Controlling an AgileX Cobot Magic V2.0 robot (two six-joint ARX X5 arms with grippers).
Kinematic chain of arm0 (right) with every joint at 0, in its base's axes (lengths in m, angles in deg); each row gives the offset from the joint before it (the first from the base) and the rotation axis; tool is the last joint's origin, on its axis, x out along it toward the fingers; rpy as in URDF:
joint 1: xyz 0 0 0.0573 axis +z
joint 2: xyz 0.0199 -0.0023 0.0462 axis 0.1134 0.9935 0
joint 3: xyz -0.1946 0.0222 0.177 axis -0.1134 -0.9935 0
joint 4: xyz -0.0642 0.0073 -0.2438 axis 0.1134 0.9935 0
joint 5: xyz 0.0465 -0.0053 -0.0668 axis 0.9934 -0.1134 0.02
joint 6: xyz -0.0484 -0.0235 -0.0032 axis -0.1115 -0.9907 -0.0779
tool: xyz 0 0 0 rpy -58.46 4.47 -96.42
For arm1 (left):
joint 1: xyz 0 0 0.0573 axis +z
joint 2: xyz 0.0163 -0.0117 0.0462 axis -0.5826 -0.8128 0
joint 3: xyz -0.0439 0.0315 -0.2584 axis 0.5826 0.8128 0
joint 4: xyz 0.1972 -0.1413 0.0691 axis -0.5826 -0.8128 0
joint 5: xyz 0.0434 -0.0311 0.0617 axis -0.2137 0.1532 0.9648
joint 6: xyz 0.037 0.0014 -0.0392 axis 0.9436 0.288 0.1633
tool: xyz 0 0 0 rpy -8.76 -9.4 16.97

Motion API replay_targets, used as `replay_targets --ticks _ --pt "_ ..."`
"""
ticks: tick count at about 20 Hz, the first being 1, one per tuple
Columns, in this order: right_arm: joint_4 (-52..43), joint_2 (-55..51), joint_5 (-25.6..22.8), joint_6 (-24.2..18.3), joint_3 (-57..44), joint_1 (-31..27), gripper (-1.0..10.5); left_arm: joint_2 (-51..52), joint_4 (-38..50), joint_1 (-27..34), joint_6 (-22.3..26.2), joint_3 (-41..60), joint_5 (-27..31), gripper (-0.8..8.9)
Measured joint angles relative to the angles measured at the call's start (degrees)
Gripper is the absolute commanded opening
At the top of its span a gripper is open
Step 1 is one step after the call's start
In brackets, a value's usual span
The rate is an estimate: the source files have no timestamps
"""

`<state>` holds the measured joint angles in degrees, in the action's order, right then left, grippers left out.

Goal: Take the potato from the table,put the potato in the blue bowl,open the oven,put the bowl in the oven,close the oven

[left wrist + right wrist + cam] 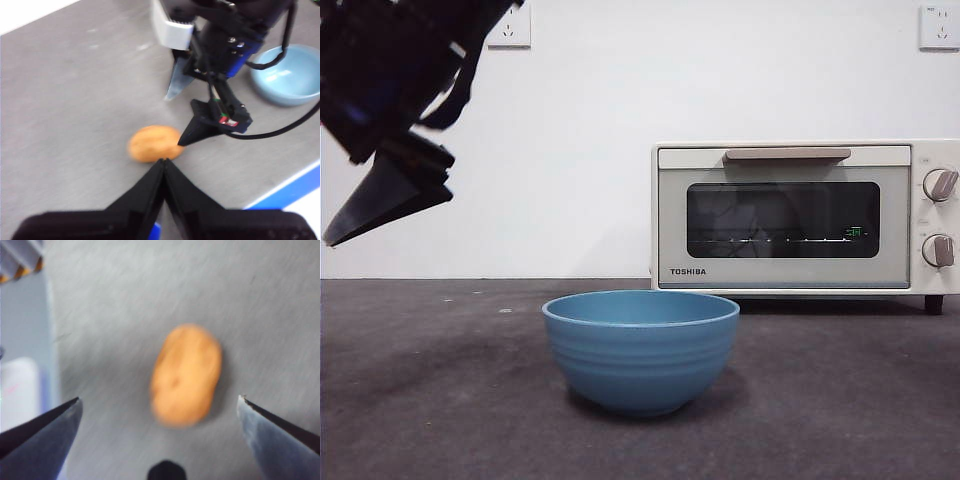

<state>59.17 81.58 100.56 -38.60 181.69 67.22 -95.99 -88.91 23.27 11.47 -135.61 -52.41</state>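
Right gripper spread wide over the potato, set to straddle it, not touching | left gripper pressed together, waiting near | potato lies on the table, seemingly with open room around, view blurred | bowl empty, centre | oven door closed, behind, right
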Motion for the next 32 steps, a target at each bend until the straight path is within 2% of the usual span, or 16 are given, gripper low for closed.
replay_targets --ticks 3,6,9,22,24,25,27,28,32 --pt "-5.18 1.62 -0.68 0.00 0.00 -0.04 6.7 0.00 0.00 -0.07 0.11 0.00 -0.72 -0.06" --pt "-5.90 3.54 -1.09 0.02 0.00 -0.02 6.7 0.00 0.00 -0.09 0.00 0.00 -0.92 -0.06" --pt "-5.99 4.94 -1.16 0.31 0.00 0.00 7.6 -0.02 0.00 -0.09 -1.16 0.00 -0.94 -0.06" --pt "-11.56 9.75 -1.68 2.86 0.07 1.44 7.4 -0.02 0.00 -0.09 -6.45 0.00 -1.31 -0.06" --pt "-11.65 10.21 -2.25 4.02 0.07 1.68 5.0 -0.02 0.00 -0.09 -6.49 0.00 -1.29 -0.06" --pt "-11.39 10.71 -2.86 4.87 0.07 1.81 3.2 -0.02 0.00 -0.09 -6.49 0.00 -1.31 -0.06" --pt "-10.58 11.41 -3.23 5.95 0.07 1.86 0.4 -0.02 0.00 -0.09 -6.49 0.00 -1.29 -0.06" --pt "-10.69 11.45 -3.23 6.16 0.07 1.86 -0.1 -0.02 0.00 -0.09 -6.49 0.00 -1.31 -0.06" --pt "-11.87 11.45 -3.17 9.29 0.09 1.70 -0.1 -0.02 0.00 -0.09 -6.49 0.00 -1.29 -0.06"
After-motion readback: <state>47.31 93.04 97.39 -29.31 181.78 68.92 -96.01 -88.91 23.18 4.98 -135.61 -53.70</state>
